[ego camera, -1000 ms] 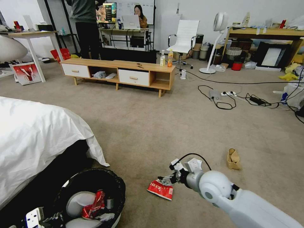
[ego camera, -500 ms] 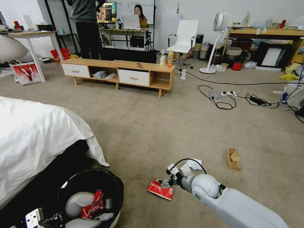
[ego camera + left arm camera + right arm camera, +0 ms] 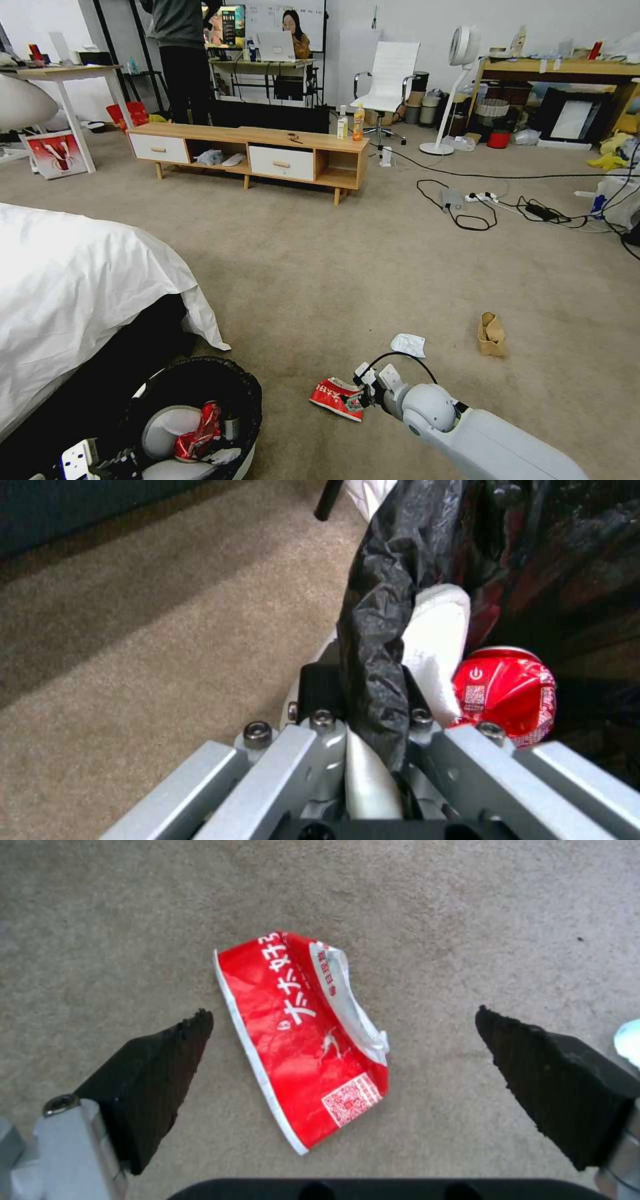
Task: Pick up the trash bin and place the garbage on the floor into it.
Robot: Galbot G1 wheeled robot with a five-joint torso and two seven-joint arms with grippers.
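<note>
The flattened carton (image 3: pixel 303 1040) lies on the floor (image 3: pixel 347 267) directly between the spread fingers (image 3: pixel 157 1065) of the right gripper (image 3: pixel 353 1080), its long axis running across the line joining them, so closing should pinch its narrow width. It is red with white lettering, creased, one white end gaping. Left of the carton, the left gripper (image 3: pixel 373 740) is clamped on the trash bin (image 3: pixel 193 387) rim, apparently tight; a crushed red can (image 3: pixel 507 700) lies inside.
</note>
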